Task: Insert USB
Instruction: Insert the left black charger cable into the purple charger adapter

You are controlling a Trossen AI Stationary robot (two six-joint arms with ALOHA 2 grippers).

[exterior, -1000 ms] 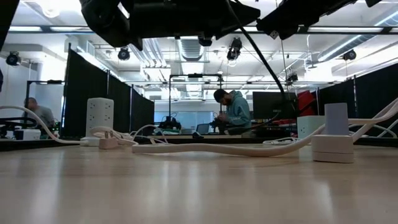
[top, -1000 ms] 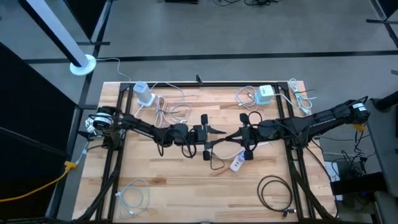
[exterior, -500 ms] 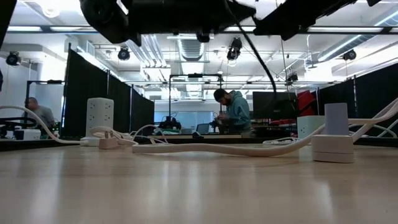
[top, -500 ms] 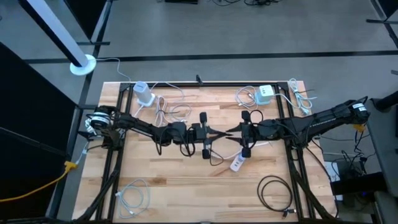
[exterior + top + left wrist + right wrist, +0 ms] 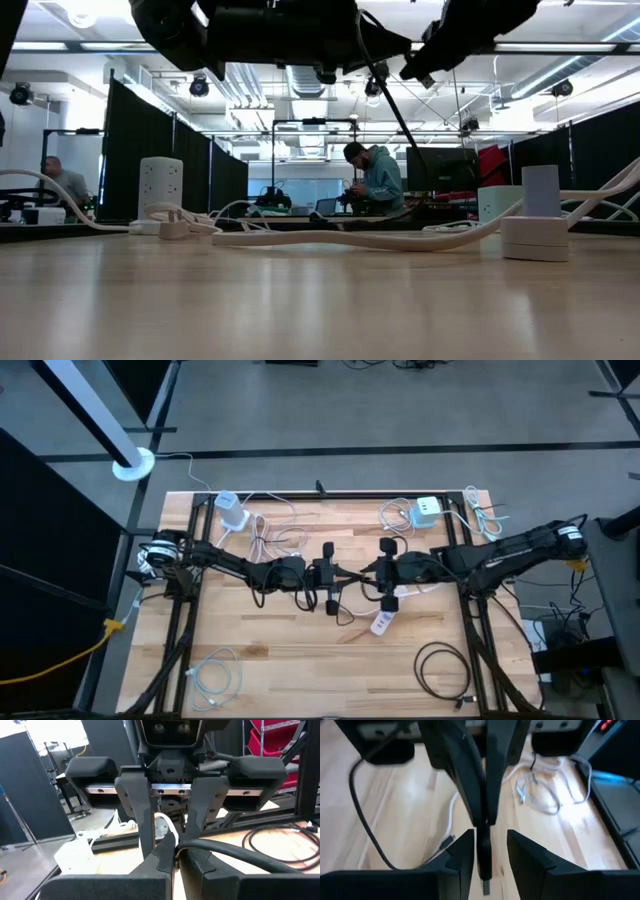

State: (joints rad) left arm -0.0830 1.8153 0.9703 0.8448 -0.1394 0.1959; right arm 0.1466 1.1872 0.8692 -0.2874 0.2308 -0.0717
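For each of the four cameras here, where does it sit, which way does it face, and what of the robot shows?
High: overhead, straight down; both arms meet mid-table.
Low: table height, facing the room; arms overhead, white power strip.
Left wrist: past the shut left gripper holding a black cable, facing the right gripper.
Right wrist: past right gripper, facing the left one.
Shared: both wrist views show the opposite gripper.

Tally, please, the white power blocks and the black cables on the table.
White power blocks: 3
Black cables: 2
Total: 5
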